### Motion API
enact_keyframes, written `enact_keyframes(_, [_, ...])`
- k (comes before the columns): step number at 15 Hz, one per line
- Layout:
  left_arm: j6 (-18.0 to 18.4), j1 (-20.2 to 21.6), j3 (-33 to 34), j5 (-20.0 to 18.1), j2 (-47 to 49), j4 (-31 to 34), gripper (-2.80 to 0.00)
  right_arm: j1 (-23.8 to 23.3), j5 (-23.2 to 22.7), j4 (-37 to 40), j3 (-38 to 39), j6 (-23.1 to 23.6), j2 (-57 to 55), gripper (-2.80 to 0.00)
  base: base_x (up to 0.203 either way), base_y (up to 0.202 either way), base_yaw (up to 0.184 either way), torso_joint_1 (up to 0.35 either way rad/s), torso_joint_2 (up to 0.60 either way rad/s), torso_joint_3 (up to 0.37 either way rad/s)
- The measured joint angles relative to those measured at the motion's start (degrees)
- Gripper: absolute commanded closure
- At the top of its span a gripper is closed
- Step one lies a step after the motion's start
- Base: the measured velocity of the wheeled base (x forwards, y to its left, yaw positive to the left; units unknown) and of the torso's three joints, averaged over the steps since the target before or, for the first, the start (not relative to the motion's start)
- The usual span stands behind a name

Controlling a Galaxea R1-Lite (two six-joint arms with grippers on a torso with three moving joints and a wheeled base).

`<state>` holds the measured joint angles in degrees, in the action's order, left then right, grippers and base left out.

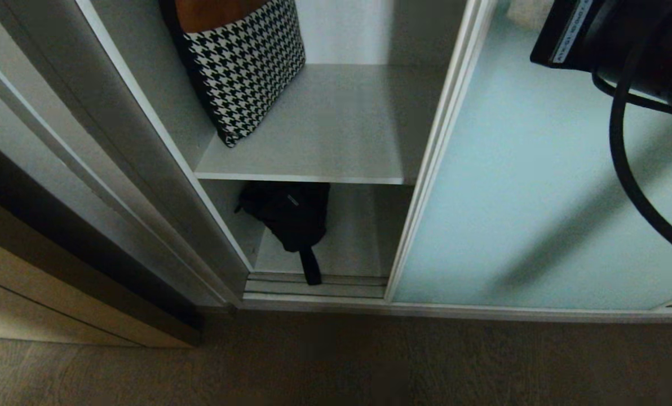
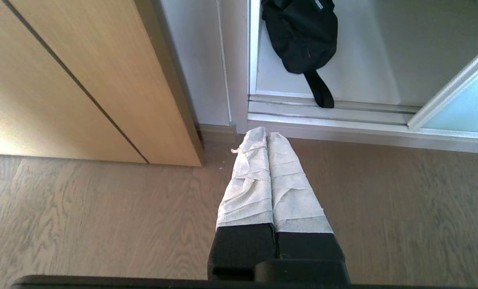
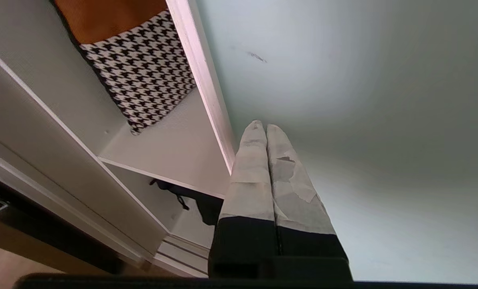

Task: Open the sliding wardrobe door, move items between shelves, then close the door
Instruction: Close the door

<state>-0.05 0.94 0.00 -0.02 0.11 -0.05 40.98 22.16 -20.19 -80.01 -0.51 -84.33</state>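
Grey-brown wood floor (image 2: 102, 224), tan cabinet front (image 2: 62, 80)

Frosted glass door (image 1: 539, 197) in smooth metal frame, matt shelf (image 1: 336, 129), woven houndstooth cloth (image 1: 246, 67), woodgrain floor (image 1: 370, 361).

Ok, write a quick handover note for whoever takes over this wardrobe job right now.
Left gripper: shut, empty, parked low above the floor.
Right gripper: shut, empty, raised in front of the sliding wardrobe door near its frame.
Door stands open.
Houndstooth piece leans on the upper shelf; black bag lies on the shelf below, its strap over the floor track.
Left: possibly more item moves, then close the door.
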Motion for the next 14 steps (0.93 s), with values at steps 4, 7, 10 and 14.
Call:
enact_keyframes(4, [0.0, 0.0, 0.0, 0.0, 0.0, 0.0, 0.0, 1.8, 0.9, 0.2, -1.3, 0.1, -3.0, 0.0, 0.0, 0.0, 0.0, 0.0, 0.0, 0.0])
enact_keyframes(7, [0.0, 0.0, 0.0, 0.0, 0.0, 0.0, 0.0, 5.2, 3.2, 0.2, -3.9, 0.2, -6.1, 0.0, 0.0, 0.0, 0.0, 0.0, 0.0, 0.0])
enact_keyframes(10, [0.0, 0.0, 0.0, 0.0, 0.0, 0.0, 0.0, 8.6, 4.9, 0.4, -8.0, 0.0, -9.5, 0.0, 0.0, 0.0, 0.0, 0.0, 0.0, 0.0])
enact_keyframes(14, [0.0, 0.0, 0.0, 0.0, 0.0, 0.0, 0.0, 12.3, 4.8, 0.7, -13.1, 0.4, -13.7, 0.0, 0.0, 0.0, 0.0, 0.007, 0.0, 0.002])
